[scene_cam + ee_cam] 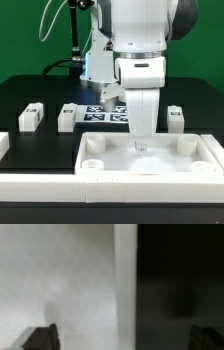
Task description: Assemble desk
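Note:
The white desk tabletop lies flat at the front of the black table, rim up, with round sockets in its corners. My gripper points straight down over the panel's far edge, near its middle. In the wrist view the gripper is open with its dark fingertips wide apart. The white panel fills one side and the black table the other, with the panel's edge running between the fingers. Three white square legs with tags lie behind the panel: two at the exterior view's left and one at its right.
The marker board lies behind the arm, between the legs. A long white border rail runs along the front, and another piece sits at the exterior view's left edge. The arm's base stands at the back.

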Tool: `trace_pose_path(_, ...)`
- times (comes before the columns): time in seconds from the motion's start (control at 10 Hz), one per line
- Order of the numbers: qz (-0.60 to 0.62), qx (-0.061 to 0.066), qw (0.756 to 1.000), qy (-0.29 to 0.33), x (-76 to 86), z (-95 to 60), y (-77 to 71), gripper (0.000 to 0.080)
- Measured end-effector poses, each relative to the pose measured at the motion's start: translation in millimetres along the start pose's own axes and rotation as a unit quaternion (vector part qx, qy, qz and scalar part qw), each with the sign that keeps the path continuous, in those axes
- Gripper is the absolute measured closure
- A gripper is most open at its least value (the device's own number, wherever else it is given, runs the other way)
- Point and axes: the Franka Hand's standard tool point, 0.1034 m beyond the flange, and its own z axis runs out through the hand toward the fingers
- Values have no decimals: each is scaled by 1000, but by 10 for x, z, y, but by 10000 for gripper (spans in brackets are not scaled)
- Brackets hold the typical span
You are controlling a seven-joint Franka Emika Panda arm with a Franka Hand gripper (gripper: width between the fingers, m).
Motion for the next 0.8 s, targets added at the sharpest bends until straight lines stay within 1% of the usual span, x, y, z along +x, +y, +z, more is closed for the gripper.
trace_pose_path(0.3,7,0,1000,0,5,-5,3,150)
trace_pose_path(0.4,94,-1,996,-2,97,-83,6,150)
trace_pose_path(0.5,123,-2,992,-2,176,-129,8,150)
trace_pose_path(0.6,206,2,979,-3,266,-154,10,150)
trace_pose_path(0.7,279,2,960,-2,399,-198,44,150)
trace_pose_path(0.8,308,-1,951,0,477,-228,66,150)
